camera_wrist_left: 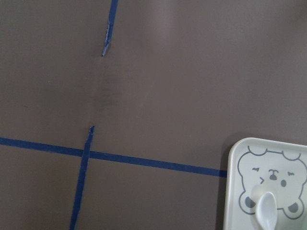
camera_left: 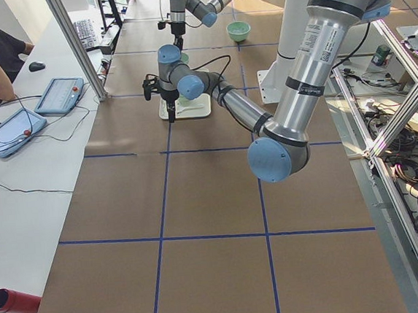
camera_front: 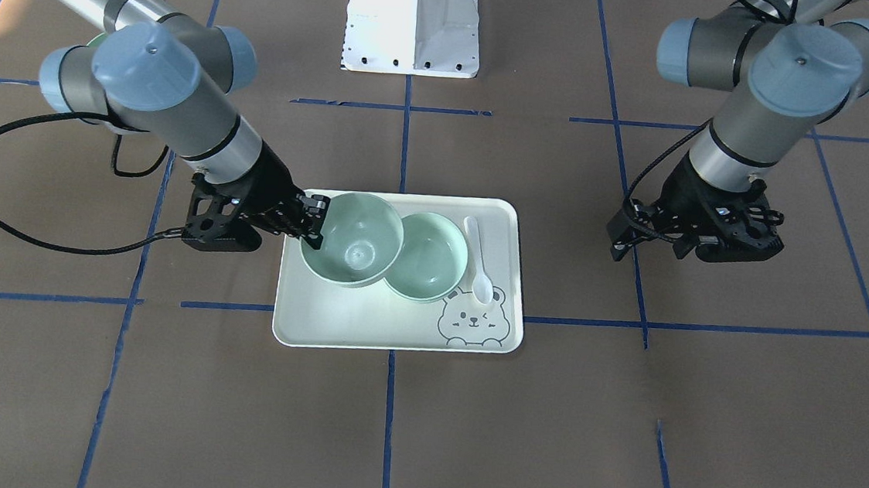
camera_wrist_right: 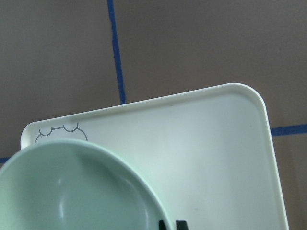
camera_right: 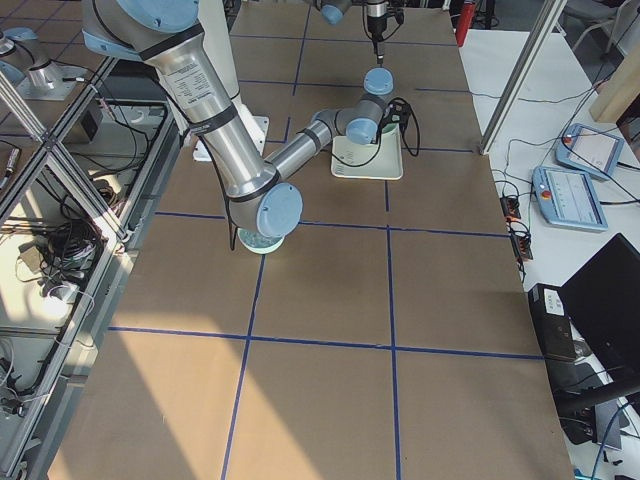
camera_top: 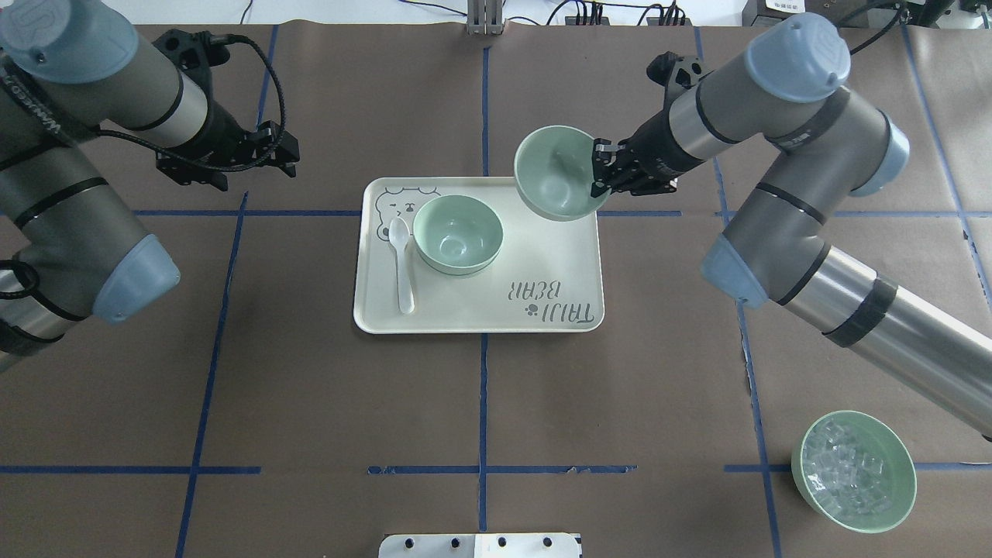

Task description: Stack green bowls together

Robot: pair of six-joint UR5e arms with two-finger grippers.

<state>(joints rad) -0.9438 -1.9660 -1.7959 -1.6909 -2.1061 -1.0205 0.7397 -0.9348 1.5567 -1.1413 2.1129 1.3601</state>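
My right gripper [camera_top: 598, 174] is shut on the rim of one pale green bowl [camera_top: 554, 182] and holds it tilted above the far right corner of the bear-print tray [camera_top: 542, 263]. The front view shows the same grip [camera_front: 317, 223] on this bowl [camera_front: 353, 239]. In the right wrist view the bowl [camera_wrist_right: 72, 191] fills the lower left. Another green bowl [camera_top: 457, 232] stands upright on the tray; whether a bowl is nested in it I cannot tell. My left gripper [camera_top: 288, 155] is open and empty over the table, left of the tray.
A white spoon [camera_top: 401, 263] lies on the tray beside the standing bowl. A green bowl with clear ice-like cubes [camera_top: 852, 471] stands near the right arm's base. Blue tape lines cross the brown table. The robot's white base [camera_front: 413, 21] is on the near side of the tray.
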